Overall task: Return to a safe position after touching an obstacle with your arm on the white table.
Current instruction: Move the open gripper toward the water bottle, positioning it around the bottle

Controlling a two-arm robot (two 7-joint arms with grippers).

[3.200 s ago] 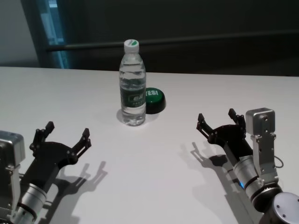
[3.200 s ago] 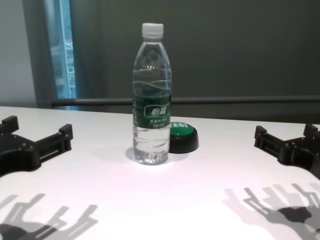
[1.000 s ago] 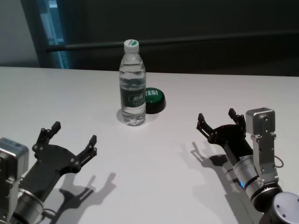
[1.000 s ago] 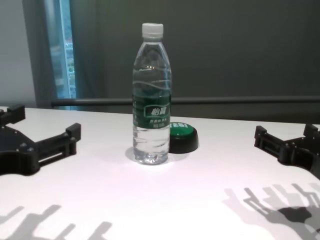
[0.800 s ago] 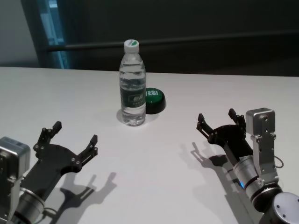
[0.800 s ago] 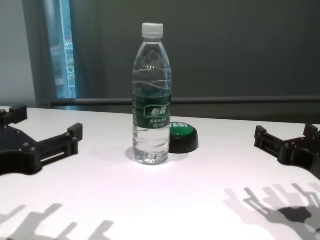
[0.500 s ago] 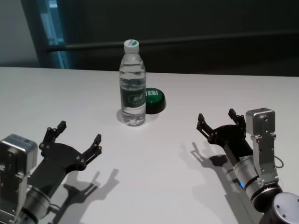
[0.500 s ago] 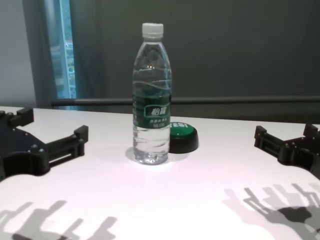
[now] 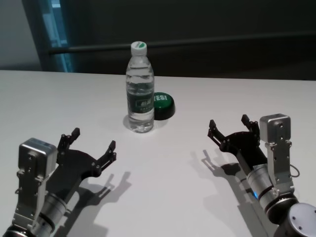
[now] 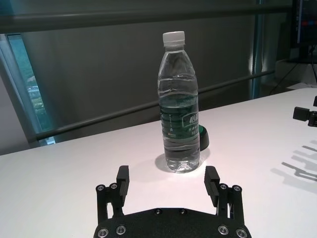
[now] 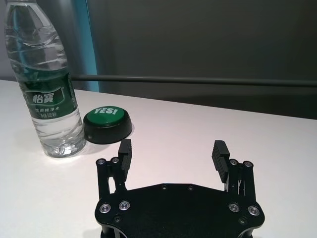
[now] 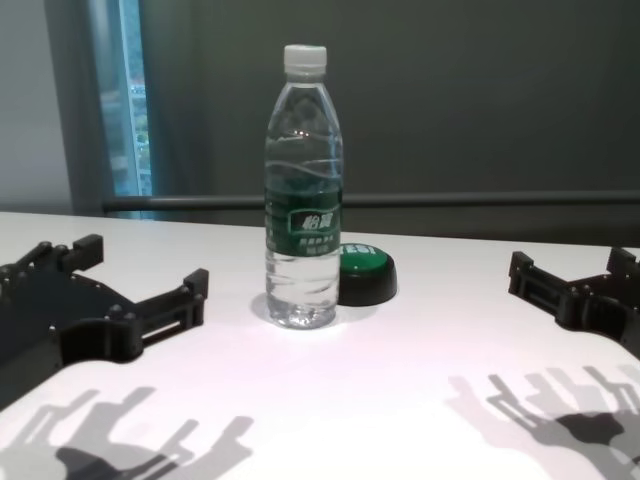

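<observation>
Water bottle (image 9: 140, 89) is standing upright on the white worktop (image 9: 168, 187), toward the far middle, white cap on, dark green label facing the robot. A low green button (image 9: 163, 105) on a black base is sitting just beside the bottle, on its right and slightly farther back; from the chest view the two look touching or nearly so, cannot tell which.

Left gripper (image 9: 92, 144) is hovering over the near left part of the worktop, fingers spread wide apart, holding nothing. It is pointing toward the bottle and is clear of it, with bare worktop lying between. In the left wrist view the bottle (image 10: 179, 104) is lining up between the two fingertips (image 10: 122, 178), farther off. The gripper is casting a shadow on the worktop below it.

Right gripper (image 9: 233, 126) is sitting over the near right part of the worktop, well apart from the bottle, fingers also wide apart and empty. Its wrist view is showing the bottle (image 11: 47, 84) and the button (image 11: 107, 124) off to one side, beyond the fingers.

Dark wall and a horizontal rail (image 12: 480, 200) are running behind the far edge of the worktop.
</observation>
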